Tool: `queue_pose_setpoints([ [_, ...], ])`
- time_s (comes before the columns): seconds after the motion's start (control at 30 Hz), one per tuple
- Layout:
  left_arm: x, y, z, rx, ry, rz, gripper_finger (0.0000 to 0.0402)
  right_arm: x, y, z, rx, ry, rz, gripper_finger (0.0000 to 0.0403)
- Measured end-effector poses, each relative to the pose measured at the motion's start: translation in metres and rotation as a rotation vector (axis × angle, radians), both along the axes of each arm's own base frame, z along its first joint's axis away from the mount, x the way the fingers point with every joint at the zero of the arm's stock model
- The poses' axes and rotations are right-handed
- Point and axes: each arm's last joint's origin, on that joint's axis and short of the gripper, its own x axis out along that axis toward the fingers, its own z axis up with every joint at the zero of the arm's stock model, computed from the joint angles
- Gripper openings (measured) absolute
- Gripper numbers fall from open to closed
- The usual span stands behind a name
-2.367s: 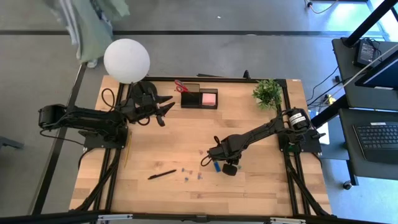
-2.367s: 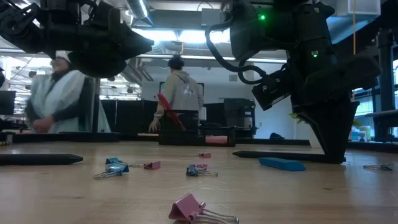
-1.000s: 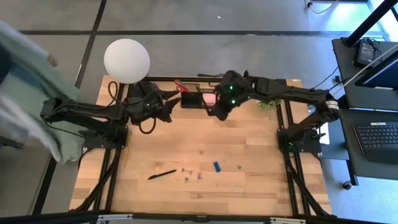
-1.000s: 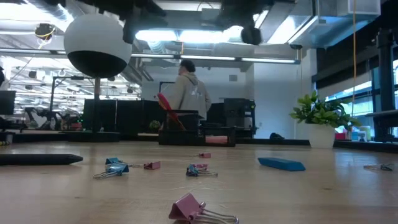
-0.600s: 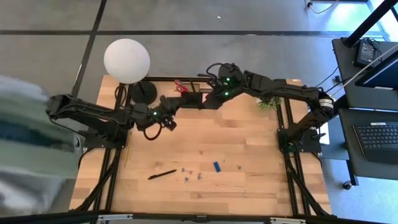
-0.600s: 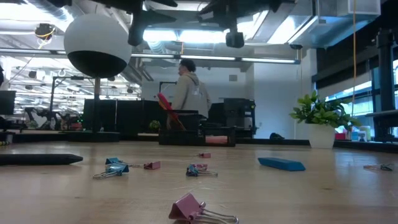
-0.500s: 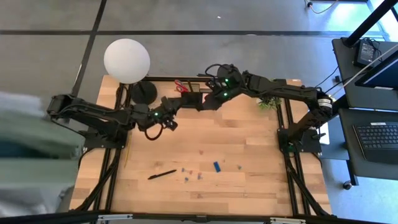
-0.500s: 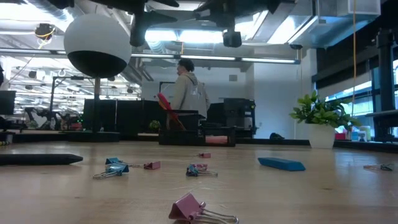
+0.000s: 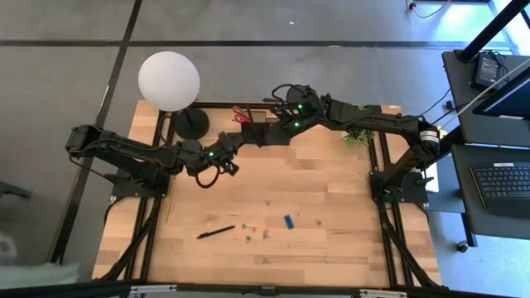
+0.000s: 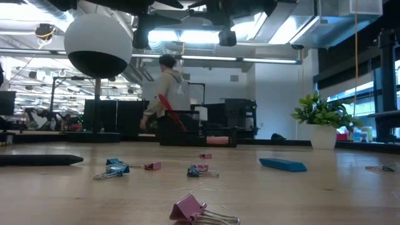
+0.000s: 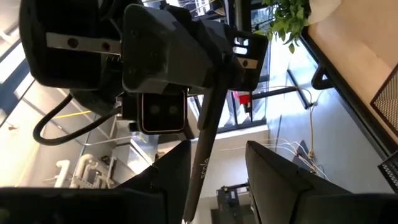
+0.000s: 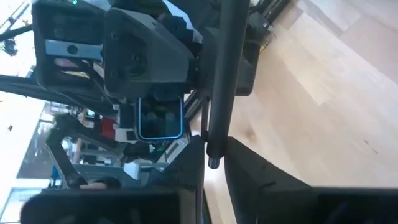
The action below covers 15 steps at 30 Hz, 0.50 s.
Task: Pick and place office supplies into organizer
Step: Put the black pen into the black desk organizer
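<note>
Two pincers meeting, right pincer (image 12: 211, 163) clenched on black pen (image 12: 221, 74), seemingly between left pincer's (image 11: 214, 165) parted fingers.

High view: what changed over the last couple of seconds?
The right claw took a black pen from beside the blue block and carried it up toward the back. The left claw swung over to meet it, open around the pen's free end. Block, clips and the other pen stayed put.
</note>
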Motion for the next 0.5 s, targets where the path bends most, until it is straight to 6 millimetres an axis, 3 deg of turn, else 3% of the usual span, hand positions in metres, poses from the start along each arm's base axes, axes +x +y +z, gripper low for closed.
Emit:
queue_pose_setpoints([
  [0.5,0.000,0.001,0.000,0.019,0.014,0.008,0.0148,0.016,0.001,-0.009,0.081,-0.023,0.002,0.0053],
])
